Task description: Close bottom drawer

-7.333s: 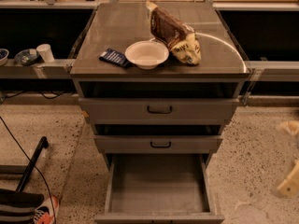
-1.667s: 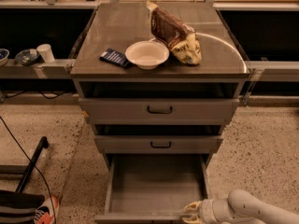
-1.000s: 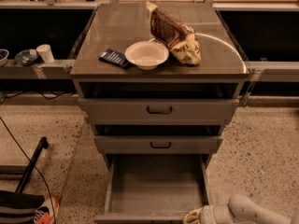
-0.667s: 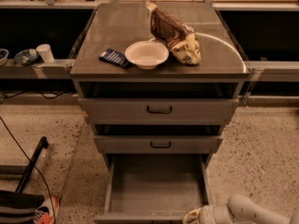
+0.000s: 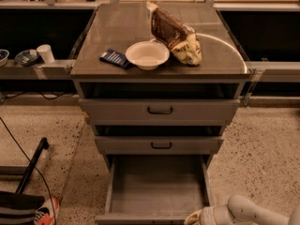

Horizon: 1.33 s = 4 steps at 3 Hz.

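Note:
The bottom drawer [image 5: 157, 186] of the grey cabinet stands pulled far out, its plain grey tray empty and its low front panel [image 5: 140, 218] at the picture's lower edge. Its handle does not show. My gripper [image 5: 194, 217] sits at the drawer's front right corner, at or just beside the front panel, with the pale arm [image 5: 251, 212] reaching in from the lower right. The two drawers above, the top one [image 5: 159, 110] and the middle one [image 5: 161, 145], are partly open.
On the cabinet top [image 5: 117, 36] lie a white bowl [image 5: 147, 55], a brown snack bag [image 5: 176, 33] and a dark blue packet [image 5: 113, 58]. A shelf at left holds a white cup [image 5: 45, 53] and a bowl [image 5: 2, 56]. A black bar [image 5: 32, 165] and cable lie on the speckled floor at left.
The arm came in from the right and down to the drawer's front right corner. Over the last second the gripper has barely moved, and the drawer stays open.

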Motion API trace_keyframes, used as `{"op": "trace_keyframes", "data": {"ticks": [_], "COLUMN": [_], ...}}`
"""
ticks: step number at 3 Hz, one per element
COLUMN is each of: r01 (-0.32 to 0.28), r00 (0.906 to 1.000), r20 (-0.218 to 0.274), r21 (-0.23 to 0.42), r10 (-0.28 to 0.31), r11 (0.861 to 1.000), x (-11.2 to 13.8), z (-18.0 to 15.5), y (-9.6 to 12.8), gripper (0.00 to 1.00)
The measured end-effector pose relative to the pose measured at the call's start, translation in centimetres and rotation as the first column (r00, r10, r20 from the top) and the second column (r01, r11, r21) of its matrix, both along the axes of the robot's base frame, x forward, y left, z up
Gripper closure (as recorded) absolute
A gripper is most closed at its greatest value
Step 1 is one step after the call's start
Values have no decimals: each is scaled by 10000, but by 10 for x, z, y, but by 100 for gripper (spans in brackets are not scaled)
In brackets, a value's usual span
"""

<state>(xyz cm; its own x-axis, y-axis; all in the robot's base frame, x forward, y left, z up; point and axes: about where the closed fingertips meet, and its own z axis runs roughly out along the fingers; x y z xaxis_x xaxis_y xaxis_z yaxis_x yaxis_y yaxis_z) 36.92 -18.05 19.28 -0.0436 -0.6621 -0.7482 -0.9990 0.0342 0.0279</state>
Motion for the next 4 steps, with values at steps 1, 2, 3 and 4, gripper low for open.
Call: {"op": "trace_keyframes", "data": {"ticks": [1,2,3,4], "r01": [-66,-66,-66,-66], "r00": [9999,9999,9999,9999], "r20": [-81,-80,-80,-81], "r21": [21,21,21,22], "r10": [66,66,66,67], "r11": [10000,10000,10000,10000], "x": [-7,-7,-7,-7], "z": [-14,-11,-11,-11], "y": [1,1,1,1], "gripper": [100,100,81,57]}}
